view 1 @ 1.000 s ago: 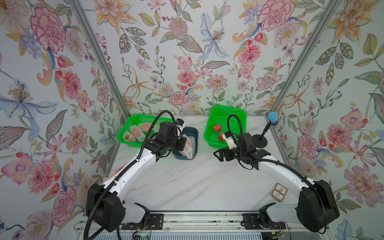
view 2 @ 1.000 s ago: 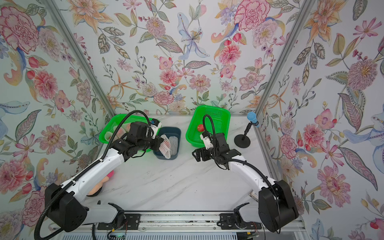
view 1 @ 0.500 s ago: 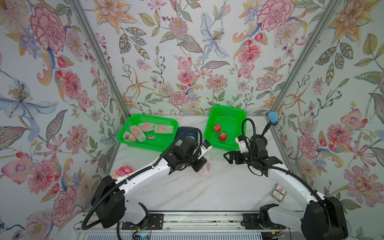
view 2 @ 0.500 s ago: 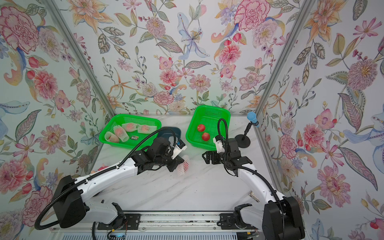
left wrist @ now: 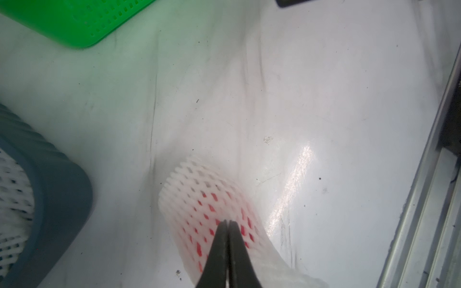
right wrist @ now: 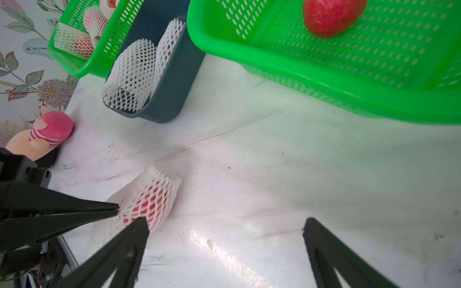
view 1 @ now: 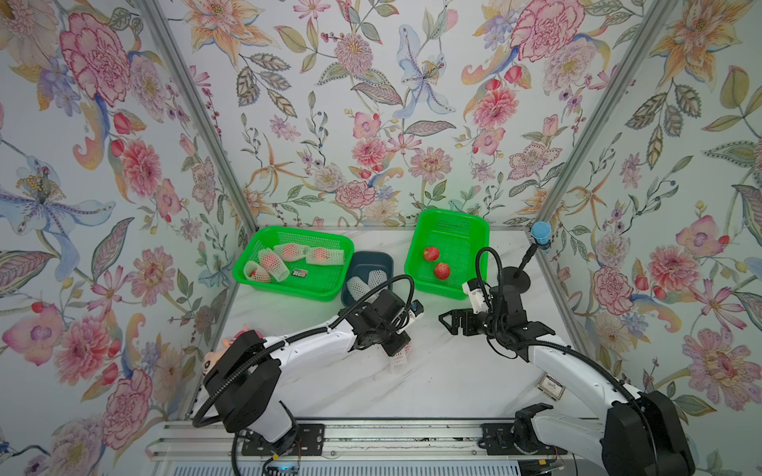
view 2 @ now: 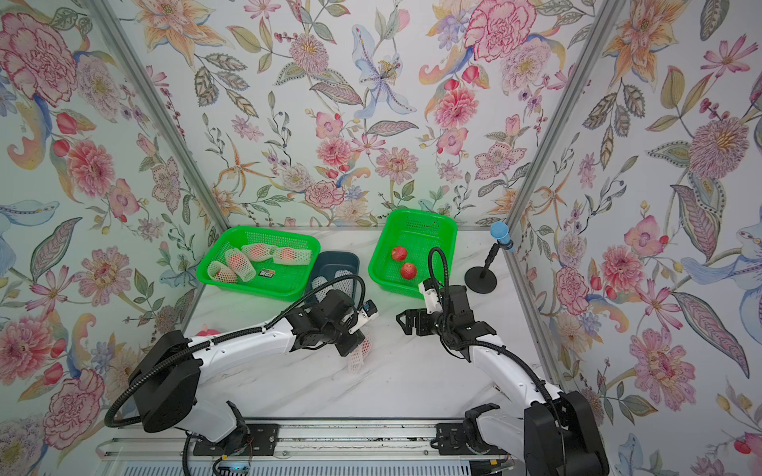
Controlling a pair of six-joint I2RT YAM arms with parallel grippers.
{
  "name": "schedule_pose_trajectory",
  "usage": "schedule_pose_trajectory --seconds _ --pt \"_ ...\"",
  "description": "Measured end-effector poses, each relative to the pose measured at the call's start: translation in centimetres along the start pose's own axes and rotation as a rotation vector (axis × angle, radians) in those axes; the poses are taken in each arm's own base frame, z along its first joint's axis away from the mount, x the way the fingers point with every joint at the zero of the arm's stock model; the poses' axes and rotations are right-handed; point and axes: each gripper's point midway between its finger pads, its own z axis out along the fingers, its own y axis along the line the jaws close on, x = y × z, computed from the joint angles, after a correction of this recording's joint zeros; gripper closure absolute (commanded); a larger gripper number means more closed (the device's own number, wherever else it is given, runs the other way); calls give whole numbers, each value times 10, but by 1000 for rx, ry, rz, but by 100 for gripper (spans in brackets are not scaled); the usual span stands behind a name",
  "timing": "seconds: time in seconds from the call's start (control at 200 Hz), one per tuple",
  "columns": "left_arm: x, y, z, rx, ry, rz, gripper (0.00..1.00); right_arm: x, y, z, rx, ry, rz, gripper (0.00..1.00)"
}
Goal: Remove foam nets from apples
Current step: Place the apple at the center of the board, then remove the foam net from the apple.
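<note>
One apple in a white foam net (view 1: 399, 359) (view 2: 359, 355) hangs just above the marble table, red showing through the mesh (left wrist: 212, 199) (right wrist: 149, 199). My left gripper (view 1: 393, 349) (left wrist: 227, 222) is shut, its tips pinching the side of that net. My right gripper (view 1: 445, 324) (right wrist: 227, 222) hovers wide open just right of it, holding nothing, one finger (right wrist: 134, 234) close to the net. Two bare apples (view 1: 431, 253) (view 1: 442, 270) sit in the right green basket (view 1: 478, 230). Several netted apples (view 1: 290, 251) lie in the left green basket (view 1: 288, 290).
A dark blue bin (view 1: 367, 257) between the baskets holds empty foam nets (view 1: 363, 284). A pink striped plush toy (right wrist: 50, 129) lies by the left wall. A black stand with a blue top (view 1: 521, 278) is at the back right. A small card (view 1: 550, 386) lies near the right edge.
My left gripper has carried the netted apple from beside the blue bin down over the table's middle. The right gripper moved back from the right basket toward it, still open.
</note>
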Motion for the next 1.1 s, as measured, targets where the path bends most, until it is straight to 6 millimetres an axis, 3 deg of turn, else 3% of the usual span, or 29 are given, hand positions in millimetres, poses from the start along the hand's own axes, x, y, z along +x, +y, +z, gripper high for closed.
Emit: schedule_pose_trajectory --seconds 0.135,0.295,0.39,0.545,0.791,1.101 --pt "13 2 4 -15 28 -19 37 4 3 9 -13 13 -7 1" --pt "27 2 -4 -34 35 -59 11 5 6 16 -23 21 -15 1" --pt "25 2 -17 -48 1 -90 1 5 7 20 -28 21 -20 1" --pt "25 -1 -31 -46 -43 -131 1 6 9 24 -36 25 -27 1" --pt "51 -19 -21 -4 12 -178 2 11 15 28 -56 42 -38 1" --pt "53 -51 -17 81 -26 -226 19 20 16 38 -74 90 -43 1"
